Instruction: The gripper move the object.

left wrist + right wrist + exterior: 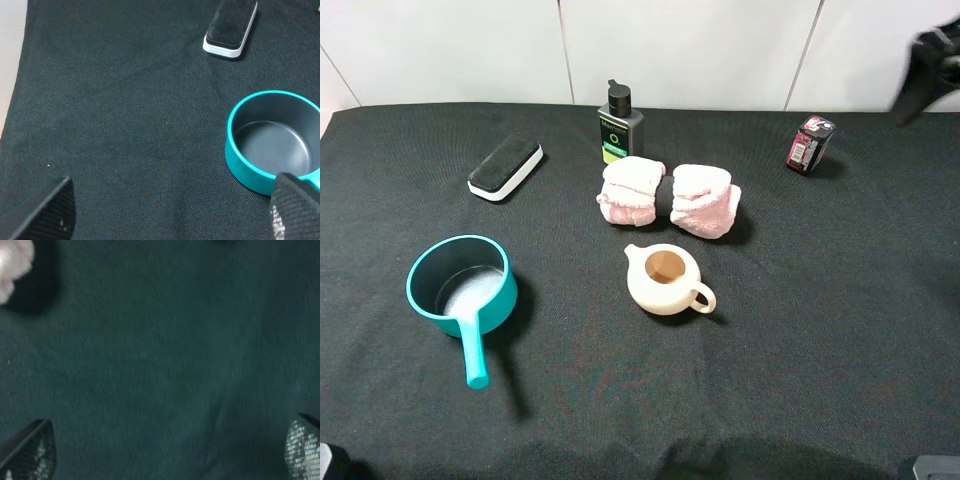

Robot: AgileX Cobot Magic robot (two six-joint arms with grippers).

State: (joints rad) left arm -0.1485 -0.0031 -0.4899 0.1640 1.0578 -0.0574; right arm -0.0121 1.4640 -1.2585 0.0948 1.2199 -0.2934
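The pink fluffy object (668, 198) lies on the black worktop (820, 300), a little above the middle in the high view. It has two soft lumps with a dark band between them. At 12 o'clock from it, just beside it, stands a dark bottle (618, 124). At 6 o'clock sits a cream teapot (665, 280). At 9 o'clock is a black and white eraser (505, 166), and at 8 o'clock a teal pot (462, 290). At 2 o'clock, well apart, is a small red can (809, 144).

The right gripper (170, 450) hangs over bare cloth, its fingers (302, 450) wide apart and holding nothing. The left gripper (170, 210) also has its fingers (50, 210) apart, near the teal pot.
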